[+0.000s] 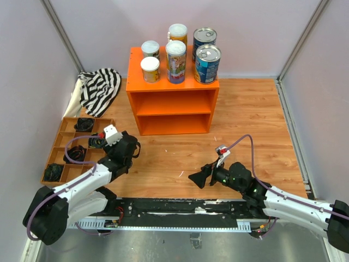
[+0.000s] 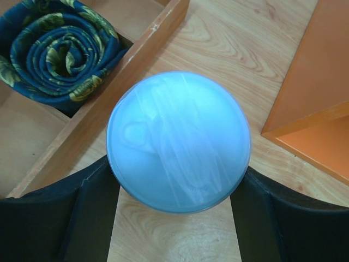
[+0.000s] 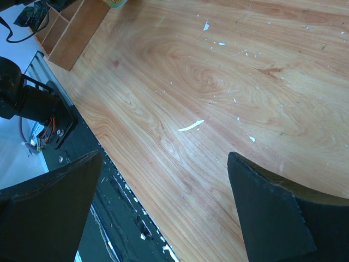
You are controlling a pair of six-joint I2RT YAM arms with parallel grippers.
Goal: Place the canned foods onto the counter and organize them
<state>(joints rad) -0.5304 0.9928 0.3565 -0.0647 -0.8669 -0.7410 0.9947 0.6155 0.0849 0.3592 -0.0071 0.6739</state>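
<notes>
Six cans logged atop orange shelf unit, one more near brown tray.
Noted white-lidded can lid-up over wooden surface, just beside brown tray wall; lifted or resting, cannot tell. Left fingers closed against its two sides. Found right fingers spread wide, holding nothing, over bare wood.

counter: back centre
cans: six on counter
tray: left of counter
seventh can: just right of tray
</notes>
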